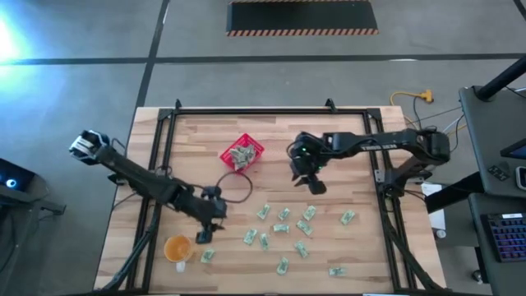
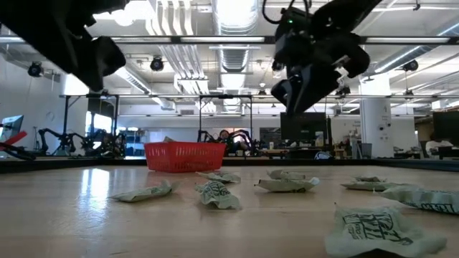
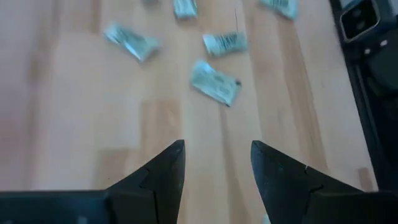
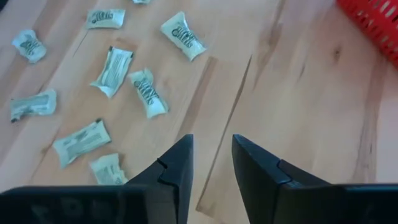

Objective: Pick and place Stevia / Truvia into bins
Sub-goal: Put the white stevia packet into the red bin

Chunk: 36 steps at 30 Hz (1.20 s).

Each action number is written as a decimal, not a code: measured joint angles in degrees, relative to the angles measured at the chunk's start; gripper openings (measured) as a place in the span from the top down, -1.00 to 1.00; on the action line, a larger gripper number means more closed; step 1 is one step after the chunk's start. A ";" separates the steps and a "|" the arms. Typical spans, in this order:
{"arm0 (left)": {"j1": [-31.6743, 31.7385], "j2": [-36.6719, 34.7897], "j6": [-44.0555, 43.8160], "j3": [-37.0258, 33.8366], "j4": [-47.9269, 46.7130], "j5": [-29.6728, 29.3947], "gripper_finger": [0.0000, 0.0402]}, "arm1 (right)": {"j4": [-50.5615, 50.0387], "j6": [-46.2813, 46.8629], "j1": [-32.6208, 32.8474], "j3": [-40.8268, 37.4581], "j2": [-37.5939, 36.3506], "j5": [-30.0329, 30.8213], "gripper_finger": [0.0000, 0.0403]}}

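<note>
The right tool [image 1: 306, 178] hangs above the tabletop [image 1: 362, 247], and in the low view it is well clear of the wood. Its two fingers [image 4: 177, 168] stand apart with only bare wood in the gap, so it is released and holds nothing. The red basket [image 1: 242, 154] sits to one side of this tool, near but apart from it, and some packets already lie inside it [image 1: 241, 156]. On the other side of the tool, toward the near edge of the tabletop, many pale green and white packets [image 1: 283, 227] lie scattered flat on the wood. The closest ones are near the tool, but none touches it. In the right wrist view several of these packets [image 4: 148, 93] lie ahead of the fingers, and a corner of the basket [image 4: 372, 20] shows at the edge.

The left tool [image 1: 207, 233] is well above the tabletop, at the side of the packet group. Its fingers [image 3: 163, 171] are also spread and empty, with bare wood between them. A single packet [image 1: 207, 256] lies just beside this tool, and an orange cup [image 1: 177, 247] stands near it. A dark ring of the left arm's own cable [image 1: 236, 187] hangs above the wood between this tool and the basket.
</note>
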 joint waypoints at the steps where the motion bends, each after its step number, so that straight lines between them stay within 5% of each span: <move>1: -0.89 1.65 -1.58 0.90 -0.67 -0.02 0.17 | 1.16 -0.01 -0.01 -1.23 -0.95 0.02 0.51; 19: -8.83 31.35 -16.06 31.11 -29.41 3.90 0.17 | 7.36 3.64 -0.02 -10.91 -14.41 0.39 0.64; 36: -11.74 35.49 -27.42 32.11 -32.27 7.02 0.17 | 7.58 3.68 0.00 -11.17 -13.73 0.35 0.65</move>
